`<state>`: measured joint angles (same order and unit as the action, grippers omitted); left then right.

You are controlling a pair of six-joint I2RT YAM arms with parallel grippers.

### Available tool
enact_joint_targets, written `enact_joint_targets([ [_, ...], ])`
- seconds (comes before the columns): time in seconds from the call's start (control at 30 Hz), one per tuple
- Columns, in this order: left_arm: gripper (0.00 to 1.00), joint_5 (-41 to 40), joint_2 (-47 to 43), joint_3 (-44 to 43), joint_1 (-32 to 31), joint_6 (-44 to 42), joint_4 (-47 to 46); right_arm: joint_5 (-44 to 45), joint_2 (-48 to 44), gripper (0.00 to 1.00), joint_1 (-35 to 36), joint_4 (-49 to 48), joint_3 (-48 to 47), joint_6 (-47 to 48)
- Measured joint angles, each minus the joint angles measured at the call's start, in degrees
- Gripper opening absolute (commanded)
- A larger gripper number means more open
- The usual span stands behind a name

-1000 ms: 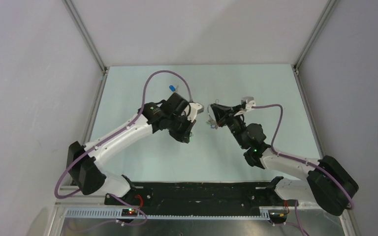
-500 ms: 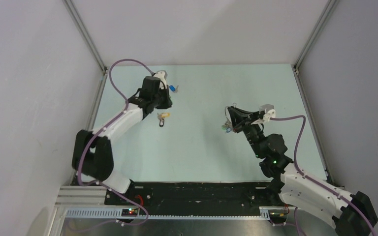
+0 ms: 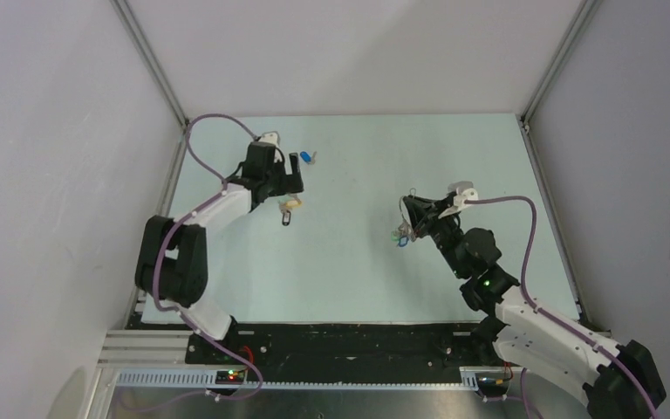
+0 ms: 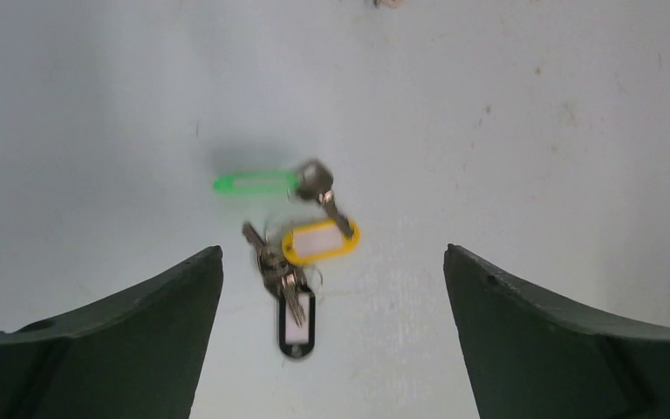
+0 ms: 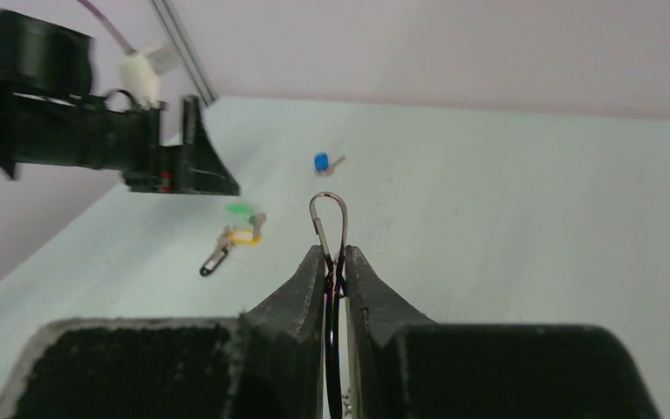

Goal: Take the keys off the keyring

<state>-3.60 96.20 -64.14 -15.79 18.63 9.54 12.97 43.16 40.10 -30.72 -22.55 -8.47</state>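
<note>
My right gripper [image 5: 333,251] is shut on the keyring [image 5: 328,195], whose thin wire loop sticks up from between the fingers. In the top view this right gripper [image 3: 407,218] holds the keyring [image 3: 405,227] above the table's middle right, with small green and blue keys [image 3: 398,236] dangling under it. My left gripper [image 4: 332,249] stands open over a loose bunch on the table: a green tag [image 4: 253,184], a silver key [image 4: 322,191], a yellow tag [image 4: 321,241], a clump of keys [image 4: 270,264] and a black tag [image 4: 297,323]. From above, the left gripper [image 3: 290,175] is a little left of the middle.
A blue-headed key [image 3: 308,158] lies alone near the back left, also the blue-headed key [image 5: 321,162] in the right wrist view. The enclosure's left frame rail [image 3: 167,188] runs close beside the left arm. Pale green tabletop [image 3: 349,279] lies between the arms.
The arms have parted from the middle: the left swung toward the back and a little left and its gripper opened over the tagged bunch; the right drew back right, still gripping the ring.
</note>
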Motion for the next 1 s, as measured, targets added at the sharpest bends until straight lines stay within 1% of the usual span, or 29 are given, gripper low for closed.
enact_joint_targets([
  [0.07, 1.0, 0.5, -3.15, 3.56, -0.24, 0.44, -0.96, -1.88, 2.84, 0.0, -1.86, 0.22, -0.22, -1.46],
  [0.23, 1.0, 1.53, -16.46, 12.46, -0.48, 1.57, -1.81, -7.52, 12.61, 0.0, -6.01, 0.44, -2.01, -5.38],
  [0.4, 1.0, 1.75, -28.65, 16.57, -0.48, 3.34, -2.19, -13.9, 20.5, 0.0, -8.35, 0.48, -8.15, -9.03],
  [0.43, 1.0, 1.49, -30.62, 16.92, -0.48, 4.04, -1.95, -14.69, 21.31, 0.03, -8.63, 0.48, -9.35, -9.51],
  [0.47, 1.0, 1.22, -32.17, 16.98, -0.48, 4.68, -1.55, -15.72, 22.23, 0.32, -9.05, 0.39, -11.06, -9.97],
  [0.5, 1.0, 1.22, -33.48, 16.98, -0.46, 5.31, -1.31, -16.28, 22.91, 0.48, -9.46, 0.28, -12.52, -10.23],
  [0.53, 1.0, 1.27, -34.38, 16.98, -0.46, 5.7, -1.09, -17.07, 23.85, 0.73, -10.51, 0.2, -14.21, -11.21],
  [0.57, 1.0, 1.42, -35.41, 16.98, -0.46, 6.38, -0.57, -17.4, 25.05, 0.86, -11.91, 0.07, -16.26, -12.57],
  [0.6, 1.0, 1.46, -36.06, 16.98, -0.44, 6.78, -0.11, -17.64, 26.12, 0.96, -13.46, 0.2, -17.79, -14.38],
  [0.67, 1.0, 1.46, -37.66, 17.0, -0.42, 7.54, 1.11, -17.97, 28.2, 0.99, -17.7, 0.81, -20.76, -17.05],
  [0.77, 1.0, 1.03, -40.98, 17.31, -0.42, 8.33, 2.36, -15.45, 28.28, 0.99, -22.64, 4.33, -21.84, -19.04],
  [0.9, 1.0, -1.25, -46.8, 17.42, -0.42, 8.37, 3.85, -11.58, 24.09, 0.99, -23.32, 12.37, -21.84, -19.15],
  [1.0, 1.0, -3.82, -50.29, 16.98, -0.42, 8.24, 5.4, -9.2, 16.9, 0.99, -23.19, 17.53, -21.84, -18.25],
])
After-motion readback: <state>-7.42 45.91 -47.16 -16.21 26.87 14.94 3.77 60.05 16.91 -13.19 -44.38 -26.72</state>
